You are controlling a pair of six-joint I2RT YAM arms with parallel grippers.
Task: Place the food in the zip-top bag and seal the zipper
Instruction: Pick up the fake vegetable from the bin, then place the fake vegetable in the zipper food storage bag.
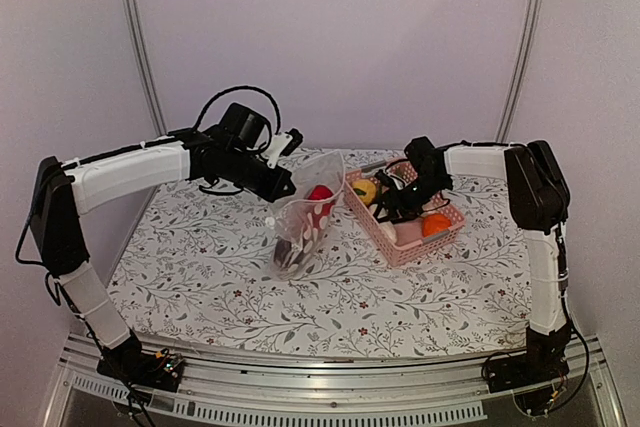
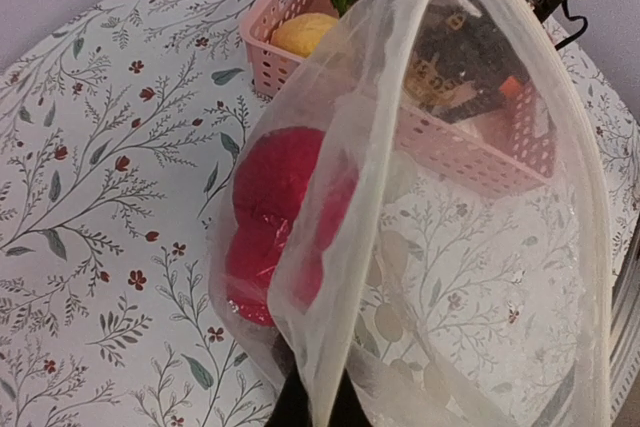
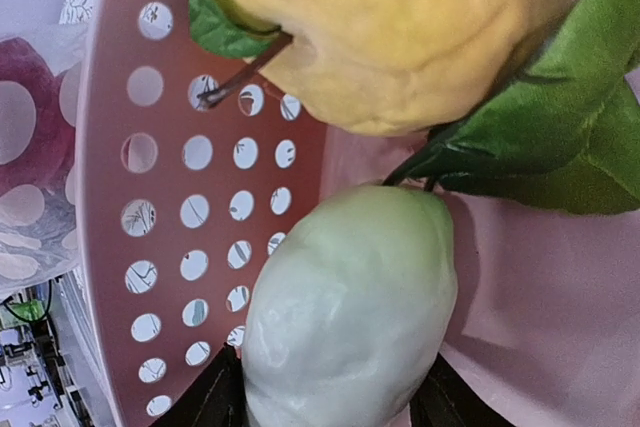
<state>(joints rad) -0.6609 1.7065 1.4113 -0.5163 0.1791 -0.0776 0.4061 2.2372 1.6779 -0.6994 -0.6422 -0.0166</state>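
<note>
Soft, even, slightly hazy light

Both my arms reach in over the worktop [image 1: 200, 277] toward its far edge.
My left claw [image 1: 283, 185] pinches the zip-top bag [image 1: 305, 222] by its rim; my right claw [image 1: 392, 209] points down, fingers [image 3: 215, 402] clamped either side of a pale food piece [image 3: 345, 317].

Bag [image 1: 300, 232] stands left of basket [image 1: 418, 250], seemingly touching.

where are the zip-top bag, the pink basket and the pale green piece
zip-top bag [image 1: 305, 222]: top external view, middle of its side
pink basket [image 1: 425, 245]: top external view, near wall
pale green piece [image 3: 350, 317]: right wrist view, its middle
</note>
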